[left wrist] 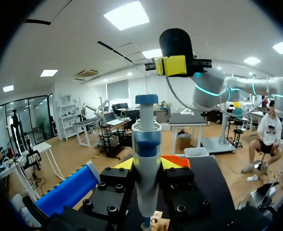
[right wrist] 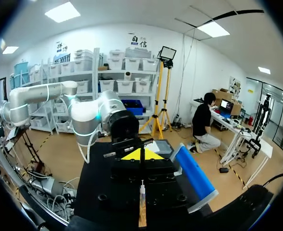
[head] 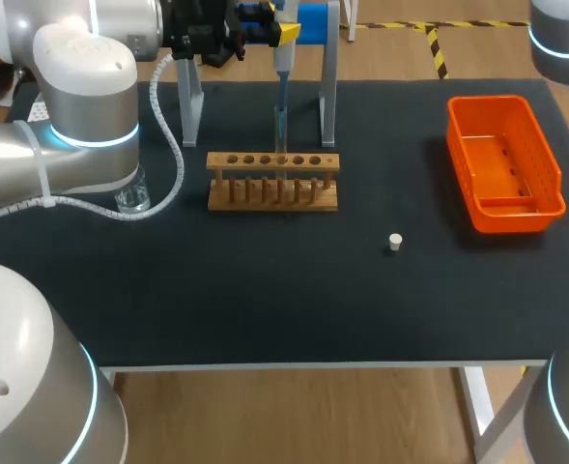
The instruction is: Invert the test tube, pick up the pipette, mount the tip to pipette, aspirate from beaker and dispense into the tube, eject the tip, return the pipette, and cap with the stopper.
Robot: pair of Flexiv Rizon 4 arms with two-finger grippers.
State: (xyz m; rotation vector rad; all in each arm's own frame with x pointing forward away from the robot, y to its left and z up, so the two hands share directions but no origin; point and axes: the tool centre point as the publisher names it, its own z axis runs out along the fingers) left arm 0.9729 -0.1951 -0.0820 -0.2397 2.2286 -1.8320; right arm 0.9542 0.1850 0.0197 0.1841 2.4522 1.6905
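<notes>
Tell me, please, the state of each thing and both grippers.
Clear glass test tube: upright in wooden rack, uncapped.
Grey-blue plastic pipette: upright, tip in test tube.
Left gripper: shut on pipette.
Right gripper: shut.
Small white stopper: loose on black table.
Orange plastic basket: empty.

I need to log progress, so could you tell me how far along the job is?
Done: the left gripper holds the pipette, and a tip appears mounted. In hand: the tip hangs over the wooden rack; dispensing cannot be confirmed. Left: the stopper lies loose on the table, so tip ejection, pipette return and capping remain.
</notes>
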